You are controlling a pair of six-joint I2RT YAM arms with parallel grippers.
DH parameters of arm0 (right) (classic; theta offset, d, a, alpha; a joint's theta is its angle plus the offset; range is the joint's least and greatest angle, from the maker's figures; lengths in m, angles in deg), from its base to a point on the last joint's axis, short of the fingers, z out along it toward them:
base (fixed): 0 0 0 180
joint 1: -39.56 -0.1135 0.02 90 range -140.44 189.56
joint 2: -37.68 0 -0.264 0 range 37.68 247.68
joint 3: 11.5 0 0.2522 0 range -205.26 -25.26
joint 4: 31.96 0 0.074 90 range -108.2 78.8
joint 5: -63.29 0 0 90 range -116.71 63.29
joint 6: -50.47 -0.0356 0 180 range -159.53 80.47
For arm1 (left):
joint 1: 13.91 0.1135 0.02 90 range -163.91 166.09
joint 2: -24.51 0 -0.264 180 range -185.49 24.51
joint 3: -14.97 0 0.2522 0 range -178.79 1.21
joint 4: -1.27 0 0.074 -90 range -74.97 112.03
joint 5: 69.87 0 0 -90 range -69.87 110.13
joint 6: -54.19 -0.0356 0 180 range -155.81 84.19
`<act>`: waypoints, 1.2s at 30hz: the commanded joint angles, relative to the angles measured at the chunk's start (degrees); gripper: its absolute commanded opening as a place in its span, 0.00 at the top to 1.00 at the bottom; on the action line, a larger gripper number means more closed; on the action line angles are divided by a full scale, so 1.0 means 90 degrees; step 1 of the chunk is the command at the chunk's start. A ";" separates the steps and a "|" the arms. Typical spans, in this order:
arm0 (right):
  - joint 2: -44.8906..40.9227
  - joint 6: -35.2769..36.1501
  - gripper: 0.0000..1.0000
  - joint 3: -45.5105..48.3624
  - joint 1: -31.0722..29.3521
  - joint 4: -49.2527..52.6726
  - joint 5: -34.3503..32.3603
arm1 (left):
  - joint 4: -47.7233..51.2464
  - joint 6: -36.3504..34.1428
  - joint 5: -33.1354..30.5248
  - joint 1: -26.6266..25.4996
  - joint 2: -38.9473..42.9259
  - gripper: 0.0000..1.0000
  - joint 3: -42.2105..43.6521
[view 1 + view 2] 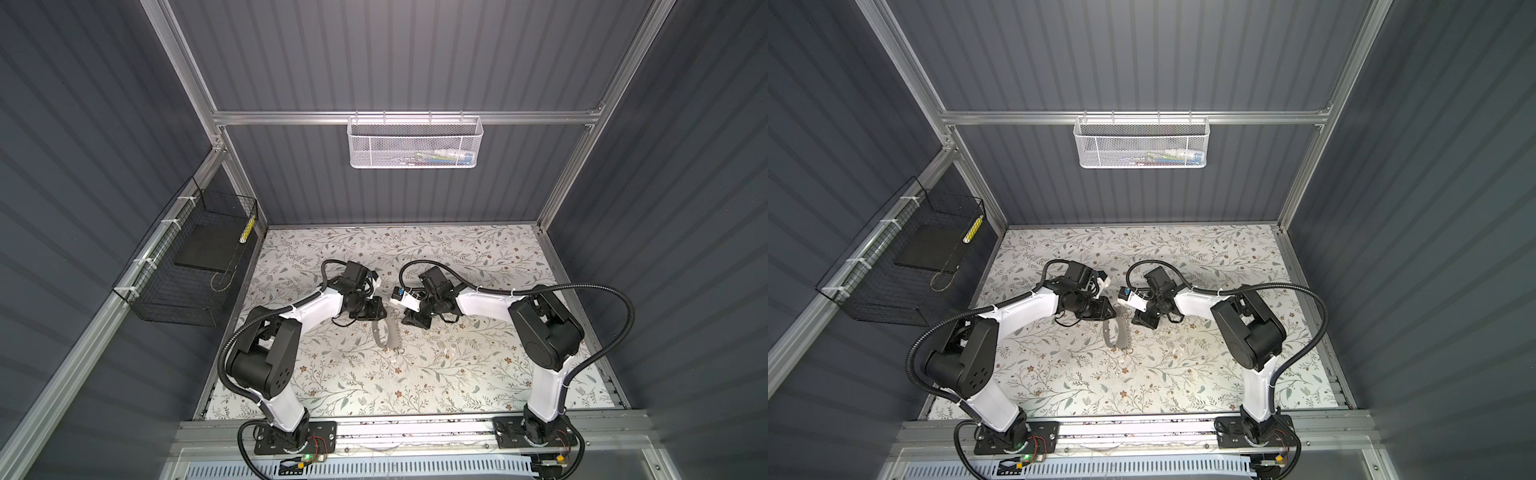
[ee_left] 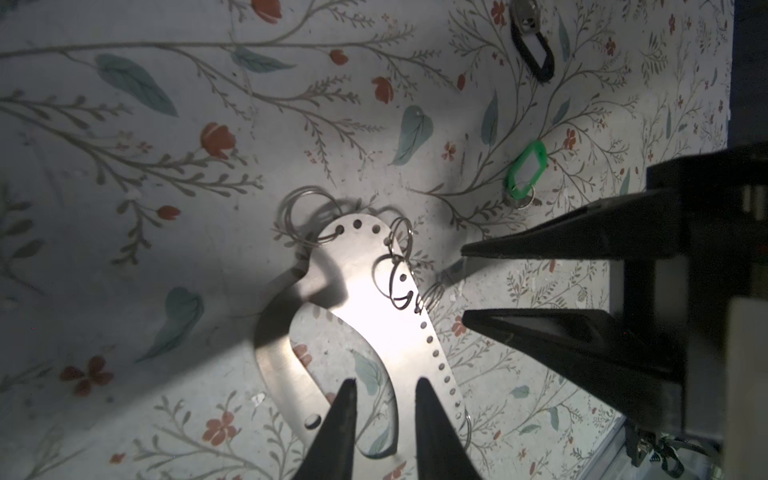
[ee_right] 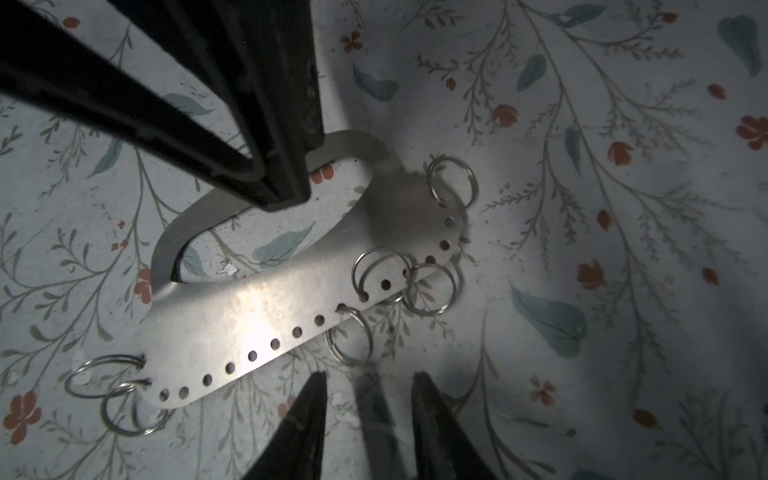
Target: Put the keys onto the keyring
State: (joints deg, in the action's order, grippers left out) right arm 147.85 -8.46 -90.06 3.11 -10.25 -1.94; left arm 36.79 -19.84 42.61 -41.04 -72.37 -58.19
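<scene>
I can read no text anywhere. The keyring (image 2: 527, 168) has a blank white label window, and so does the black tag (image 2: 538, 54) near it.

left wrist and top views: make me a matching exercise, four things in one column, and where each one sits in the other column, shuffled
Things:
1. green-tagged keyring
2. steel plate
3. white mesh basket
4. black wire basket

Places:
a. hung on the back rail
b. flat on the floral mat, with split rings through its edge holes
c. fixed along the left side rail
d. lying on the mat, apart from the plate

Pairs: 1-d, 2-b, 3-a, 4-c
</scene>
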 commanded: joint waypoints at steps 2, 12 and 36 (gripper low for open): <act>-0.0190 0.0029 0.63 0.0152 0.0070 -0.0181 0.0004 | 0.0145 -0.0048 0.0244 -0.0134 -0.0142 0.74 -0.0053; -0.0476 0.0059 0.63 0.0523 0.0190 -0.0575 0.0249 | 0.0142 -0.0148 0.0215 -0.0286 -0.0400 0.78 -0.0194; -0.0230 0.0112 0.63 0.0237 0.0177 -0.0238 0.0350 | -0.0064 -0.0281 0.0468 -0.0284 -0.1024 0.83 -0.0467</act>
State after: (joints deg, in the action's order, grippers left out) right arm 144.41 -7.74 -86.52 4.75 -14.73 0.31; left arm 35.72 -21.20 45.76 -43.47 -80.20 -60.85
